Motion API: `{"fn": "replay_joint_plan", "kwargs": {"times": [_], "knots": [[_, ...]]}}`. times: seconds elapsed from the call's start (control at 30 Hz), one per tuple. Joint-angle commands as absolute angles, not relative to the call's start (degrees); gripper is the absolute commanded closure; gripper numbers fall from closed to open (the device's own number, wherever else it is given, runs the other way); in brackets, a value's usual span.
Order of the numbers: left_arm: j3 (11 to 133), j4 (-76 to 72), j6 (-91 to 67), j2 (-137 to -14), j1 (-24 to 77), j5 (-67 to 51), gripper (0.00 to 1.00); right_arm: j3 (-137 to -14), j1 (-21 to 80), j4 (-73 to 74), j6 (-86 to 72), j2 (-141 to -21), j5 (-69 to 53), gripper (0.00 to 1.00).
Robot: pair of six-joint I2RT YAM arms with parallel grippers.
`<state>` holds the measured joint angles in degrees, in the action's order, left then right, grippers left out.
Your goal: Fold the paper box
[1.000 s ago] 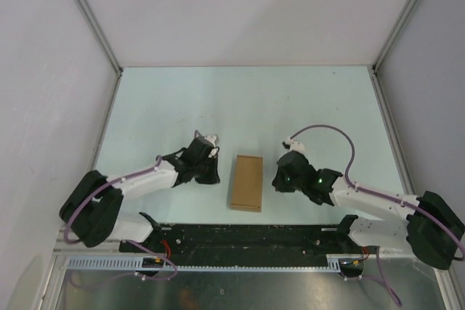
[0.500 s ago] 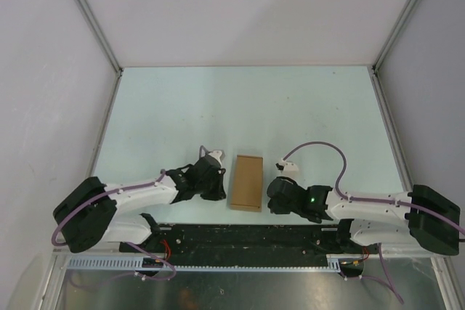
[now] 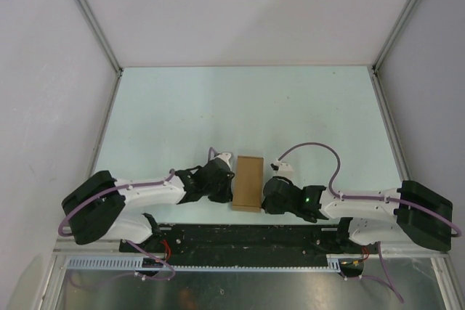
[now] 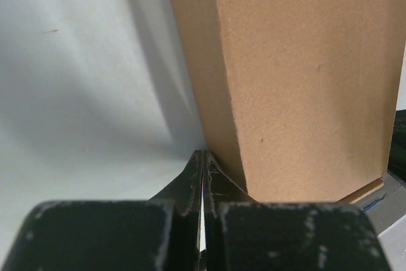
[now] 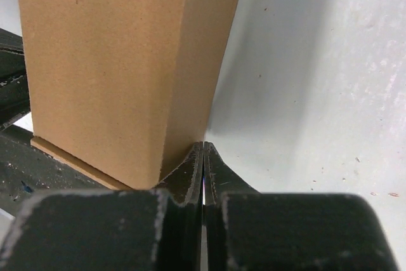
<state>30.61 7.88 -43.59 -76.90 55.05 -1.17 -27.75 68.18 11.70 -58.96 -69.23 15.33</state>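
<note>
At the near edge of the surface (image 3: 240, 107), seen from overhead, the paper box (image 3: 248, 179) lies closed between my arms, with the left end effector (image 3: 228, 185) and right end effector (image 3: 267, 195) against its long sides. Left wrist: fingers (image 4: 190, 185) pressed together, tips at the wall's foot, pinching nothing. Right wrist: likewise; a thin lip (image 5: 63, 157) protrudes at the box's near end, unseen from above. I judge the fold nearly complete; next, even inward pressure to square the walls.
</note>
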Motion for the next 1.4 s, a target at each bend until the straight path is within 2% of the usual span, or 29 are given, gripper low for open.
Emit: {"fn": "replay_joint_plan", "kwargs": {"times": [0.0, 0.33, 0.5, 0.67, 0.8, 1.0, 1.37], "knots": [[34.3, 6.4, -45.4, -78.3, 57.7, -1.1, 1.0, -27.9, 68.6, 6.0, -59.8, -69.7, 14.1, 1.0], [38.2, 6.1, -46.4, -82.8, 61.8, -0.2, 1.0, -30.1, 68.6, 4.4, -59.0, -72.7, 12.1, 1.0], [34.7, 6.5, -47.5, -79.5, 61.7, 3.2, 1.0, -30.1, 67.9, 12.6, -58.5, -68.5, 17.2, 1.0], [32.3, 6.9, -48.3, -76.7, 61.7, 4.1, 0.99, -30.1, 62.2, 18.1, -54.5, -64.5, 17.5, 1.0], [31.6, 8.4, -48.2, -75.0, 61.6, 6.2, 0.94, -30.0, 57.0, 20.7, -51.5, -61.9, 17.0, 0.98], [32.6, 9.5, -46.9, -74.8, 60.3, 7.0, 0.89, -30.1, 50.2, 18.4, -46.9, -62.2, 12.8, 0.98], [39.3, 9.5, -42.0, -81.0, 57.9, 9.5, 0.89, -32.5, 49.6, 8.5, -44.4, -72.0, 8.0, 0.98]]}}
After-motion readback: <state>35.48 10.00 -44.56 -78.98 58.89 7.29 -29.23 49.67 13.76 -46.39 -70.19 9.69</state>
